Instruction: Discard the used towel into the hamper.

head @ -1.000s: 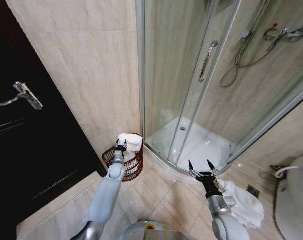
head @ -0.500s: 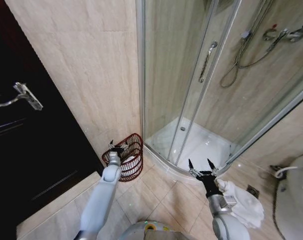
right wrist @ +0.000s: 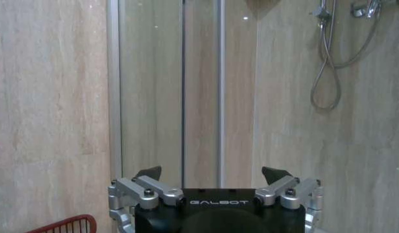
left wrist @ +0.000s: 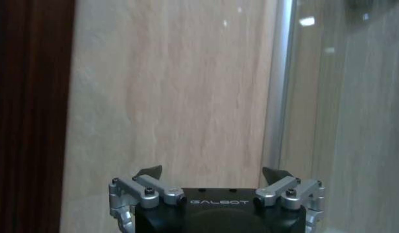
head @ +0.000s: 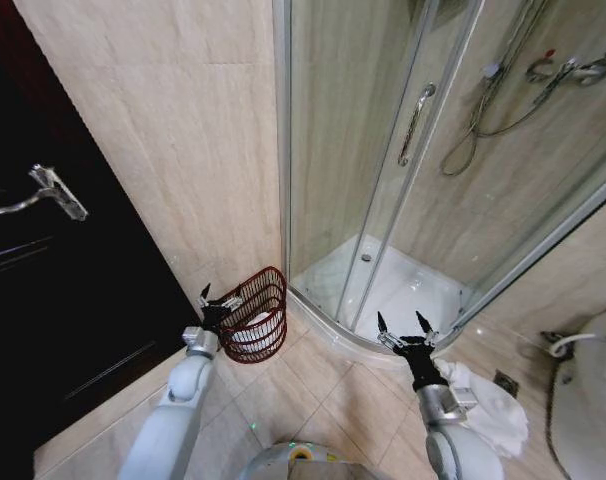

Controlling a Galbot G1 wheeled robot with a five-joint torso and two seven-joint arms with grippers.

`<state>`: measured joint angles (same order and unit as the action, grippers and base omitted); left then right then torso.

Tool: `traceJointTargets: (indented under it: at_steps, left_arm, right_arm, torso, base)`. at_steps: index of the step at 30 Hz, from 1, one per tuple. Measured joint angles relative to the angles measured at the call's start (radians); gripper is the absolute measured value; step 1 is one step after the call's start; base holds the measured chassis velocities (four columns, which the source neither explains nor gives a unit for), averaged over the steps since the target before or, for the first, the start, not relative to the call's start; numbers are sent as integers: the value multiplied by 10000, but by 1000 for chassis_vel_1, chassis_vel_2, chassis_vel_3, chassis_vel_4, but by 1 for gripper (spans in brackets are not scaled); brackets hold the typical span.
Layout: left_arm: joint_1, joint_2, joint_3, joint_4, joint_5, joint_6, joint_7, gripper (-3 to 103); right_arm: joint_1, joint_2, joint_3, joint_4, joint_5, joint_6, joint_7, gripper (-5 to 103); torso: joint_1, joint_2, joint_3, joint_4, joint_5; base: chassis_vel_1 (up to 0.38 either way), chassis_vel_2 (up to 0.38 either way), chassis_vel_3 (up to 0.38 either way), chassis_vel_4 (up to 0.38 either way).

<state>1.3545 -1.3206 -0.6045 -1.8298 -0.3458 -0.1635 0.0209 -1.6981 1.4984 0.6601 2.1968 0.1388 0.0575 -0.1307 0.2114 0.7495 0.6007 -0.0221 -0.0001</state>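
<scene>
Hamper: the hamper (head: 258,318), a dark red-brown wire basket, stands on the floor tiles in the corner between the beige wall and the shower enclosure (head: 383,200), left of the glass door; its rim (right wrist: 68,224) also peeks into the right wrist view.
Towel in hamper: something white (head: 253,322) shows through the rings, seemingly a towel lying inside.
Hamper axis: long axis roughly vertical, mouth up and rim sloping down from the far side to the near side in the head view.
Progress: judging by the white cloth inside and both claws empty, the drop looks done; little seems left beyond clearing the arm.
Left gripper: the left gripper (head: 216,300) sits just beside the hamper's near left rim, fingers spread wide, holding nothing.
Right gripper: the right gripper (head: 402,328) hangs well to the right near the shower's curved threshold, fingers wide, empty.
Other cloth: a second white cloth (head: 493,405) lies crumpled on the floor at the near right.
</scene>
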Motion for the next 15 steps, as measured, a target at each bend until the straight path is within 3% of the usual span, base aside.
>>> traceJointTargets:
  at_steps: [5,12,15]
  left_arm:
    - [241,-69,-400,-130,-404,-244,190,100]
    - [556,228,-983,23,-1678,-583,918,100]
    - [635,295,-1054,2,-1716,-670,969,100]
  right_arm:
    - [-103,67,9,123,-32,-12,17,100]
    - [-385,202,-4,115,-185,177,92,100]
    - [-398,260,-34,131,-286,157,151,100]
  torso:
    - [1,3,2,0,0]
    - [4,8,5,0,0]
    - [5,9,5,0,-2]
  base:
    - [0,0,0,0]
    - [0,0,0,0]
    - [0,0,0,0]
